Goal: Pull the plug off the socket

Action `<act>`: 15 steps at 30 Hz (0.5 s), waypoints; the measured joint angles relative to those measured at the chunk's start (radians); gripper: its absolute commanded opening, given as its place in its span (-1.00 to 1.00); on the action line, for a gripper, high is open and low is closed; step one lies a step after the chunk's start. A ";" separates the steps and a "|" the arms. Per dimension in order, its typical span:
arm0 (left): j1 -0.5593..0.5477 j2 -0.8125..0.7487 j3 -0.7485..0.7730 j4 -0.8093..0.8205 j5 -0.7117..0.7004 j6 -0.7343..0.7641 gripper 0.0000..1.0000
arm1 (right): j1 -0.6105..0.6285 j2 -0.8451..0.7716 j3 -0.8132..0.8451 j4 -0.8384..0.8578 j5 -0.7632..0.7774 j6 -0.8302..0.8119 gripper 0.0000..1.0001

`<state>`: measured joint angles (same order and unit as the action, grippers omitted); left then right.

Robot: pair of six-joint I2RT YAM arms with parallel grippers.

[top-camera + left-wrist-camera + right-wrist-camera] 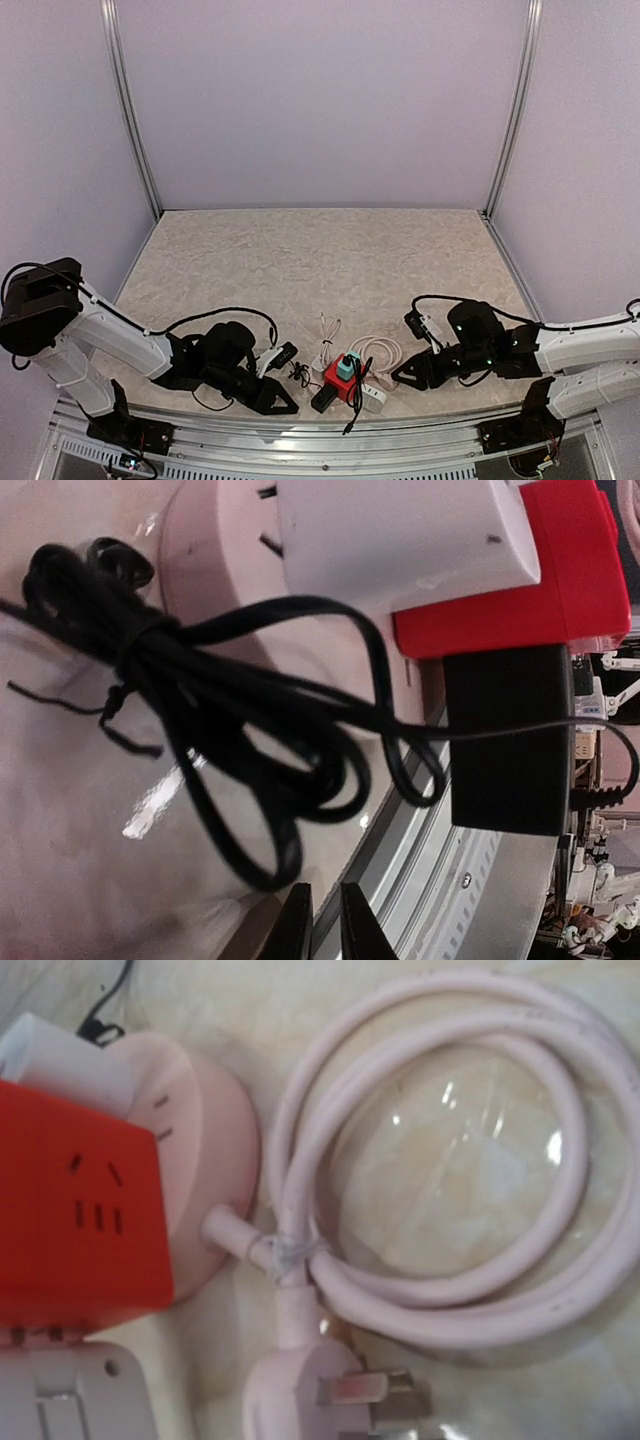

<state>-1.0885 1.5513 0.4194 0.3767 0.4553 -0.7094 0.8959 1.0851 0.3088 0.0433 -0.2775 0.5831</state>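
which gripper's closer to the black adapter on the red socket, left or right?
Left. The left gripper lies just beside the black adapter on its left, jaws shut. The right gripper is off to the right, past the red socket.

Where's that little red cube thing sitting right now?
In the overhead view the red socket sits near the middle of the table's front edge, with a teal plug on top and a coiled pink cable beside it.

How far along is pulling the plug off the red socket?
Nothing done yet: the black plug is seated in the red socket. In hand: left end effector shut, near the black cable, gripping nothing visible. Left: grasp the plug and pull it off.
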 measured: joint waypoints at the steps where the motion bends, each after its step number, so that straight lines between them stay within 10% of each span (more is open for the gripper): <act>1: -0.002 0.021 0.014 0.014 0.012 0.000 -0.80 | 0.003 0.006 -0.003 0.007 0.000 0.000 -0.10; 15: 0.087 0.180 0.117 0.185 0.122 0.017 -0.78 | 0.012 0.241 -0.008 0.251 -0.056 0.006 -0.10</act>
<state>-1.0019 1.7309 0.5369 0.5617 0.5774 -0.6922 0.9081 1.3262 0.3012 0.2947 -0.3336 0.5888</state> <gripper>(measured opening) 0.108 0.452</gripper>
